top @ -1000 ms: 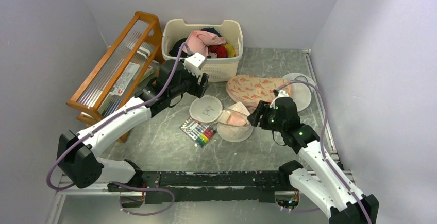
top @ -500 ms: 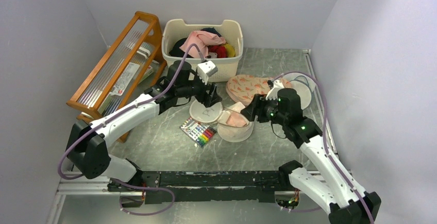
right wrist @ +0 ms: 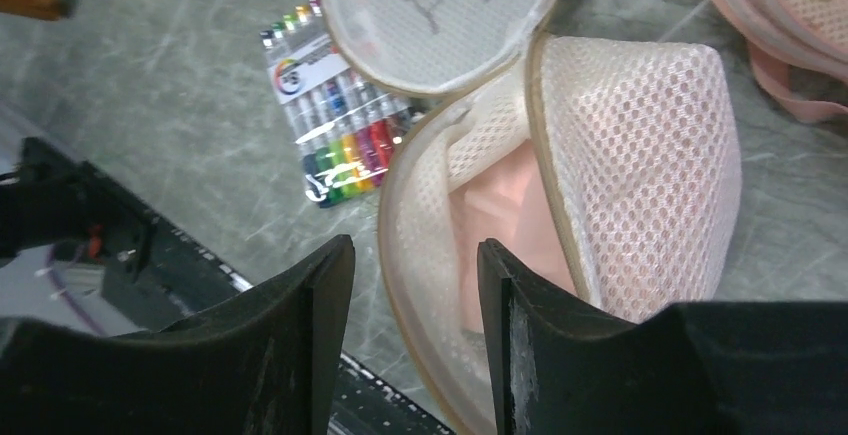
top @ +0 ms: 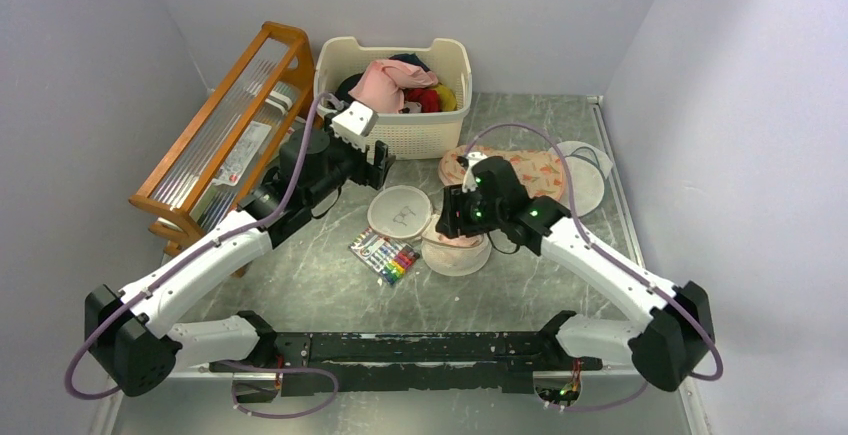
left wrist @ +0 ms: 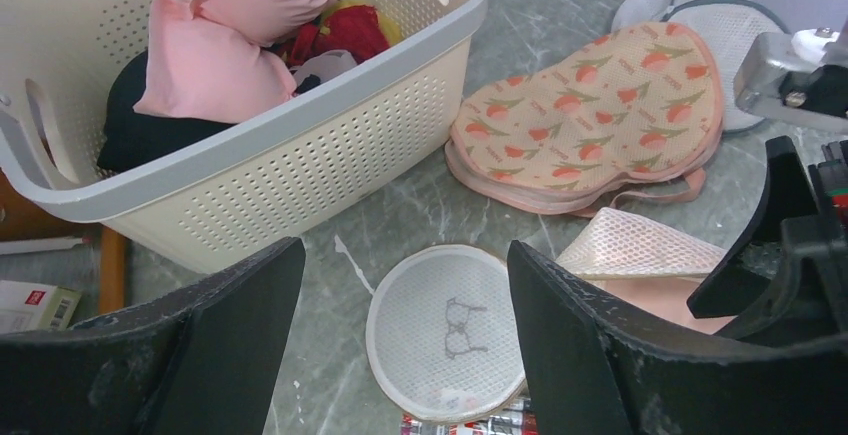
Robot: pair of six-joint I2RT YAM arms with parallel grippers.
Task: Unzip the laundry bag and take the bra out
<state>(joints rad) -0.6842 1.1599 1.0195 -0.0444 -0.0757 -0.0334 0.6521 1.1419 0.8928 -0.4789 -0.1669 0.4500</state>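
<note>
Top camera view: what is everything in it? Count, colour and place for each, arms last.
laundry bag: one, cream mesh, centre, unzipped, lid laid open beside it
bra: one, pink, inside the bag
marker pack: one, multicoloured, left of the bag
basket: one, cream, at the back, holding pink, red, yellow and dark clothes
wooden rack: one, orange-brown, far left
printed pouch: one, peach, behind the bag
mesh disc: one, white, back right
table: one, grey marbled, under everything
left gripper: one, black, open, near the lid
right gripper: one, black, open, over the bag's mouth
</note>
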